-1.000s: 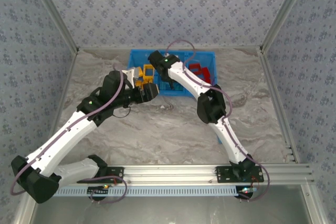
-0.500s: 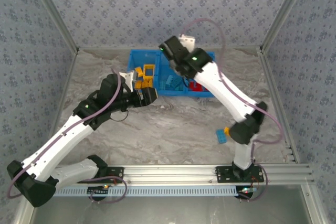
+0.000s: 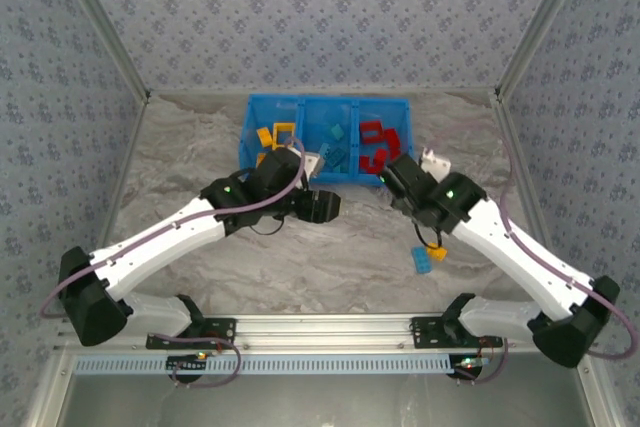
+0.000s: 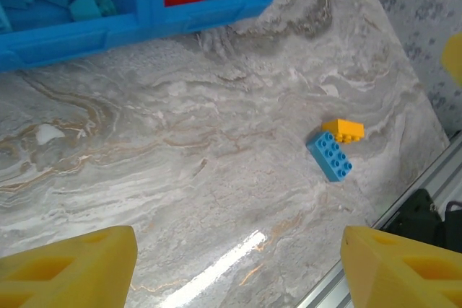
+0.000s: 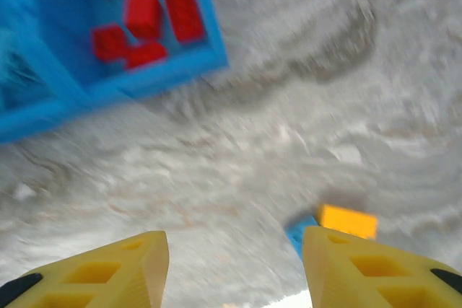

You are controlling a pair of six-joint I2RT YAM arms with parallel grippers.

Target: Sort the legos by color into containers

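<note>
The blue three-compartment bin (image 3: pixel 325 173) stands at the back of the table. It holds yellow legos (image 3: pixel 270 136) on the left, light blue legos (image 3: pixel 336 139) in the middle and red legos (image 3: pixel 374 142) on the right. A blue brick (image 3: pixel 423 259) and a small yellow brick (image 3: pixel 437 251) lie touching on the table, right of centre. My left gripper (image 3: pixel 324 205) hovers open just in front of the bin, and the left wrist view shows both bricks (image 4: pixel 330 155) ahead of it. My right gripper (image 5: pixel 232 239) is open high above the table, near the bin's front right corner, nothing between its fingers.
The marble table (image 3: pixel 300 257) is bare in front of the bin except for the two loose bricks. An aluminium rail (image 3: pixel 330 327) runs along the near edge, close to the two loose bricks in the left wrist view. Patterned walls close in the sides and back.
My right arm has swung off the bin and up to the right. My left gripper has left the yellow compartment and moved right, in front of the bin.
</note>
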